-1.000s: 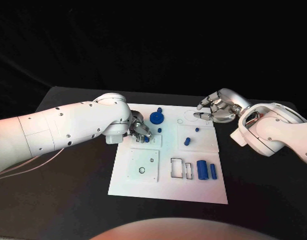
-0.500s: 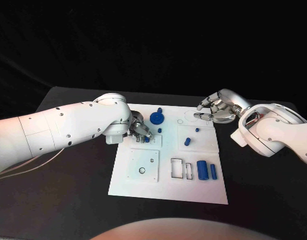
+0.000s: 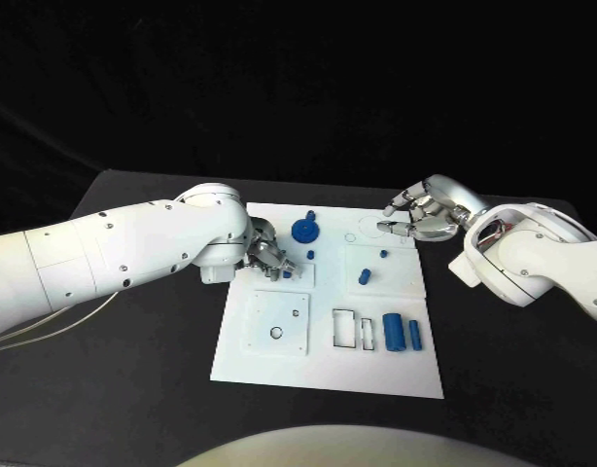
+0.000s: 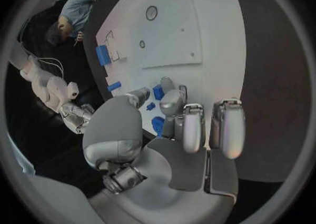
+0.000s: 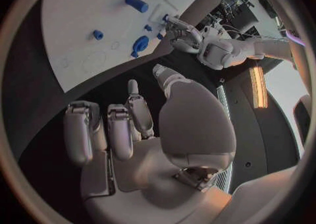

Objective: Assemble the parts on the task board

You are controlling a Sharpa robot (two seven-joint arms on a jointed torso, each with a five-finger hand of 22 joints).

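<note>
Bright overhead light makes the white task board glow against a black, featureless surround — glare washes out the left arm, while both wrist views bend straight edges and darken toward their rims.

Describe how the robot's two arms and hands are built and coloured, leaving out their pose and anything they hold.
Both arms are smooth, rounded white shells dotted with small dark screw holes. A thin pale cable trails beside the left arm. The left hand and right hand are silver metal with segmented fingers; the wrist views show broad, pale, rounded fingertips and a bulbous grey thumb base.
</note>
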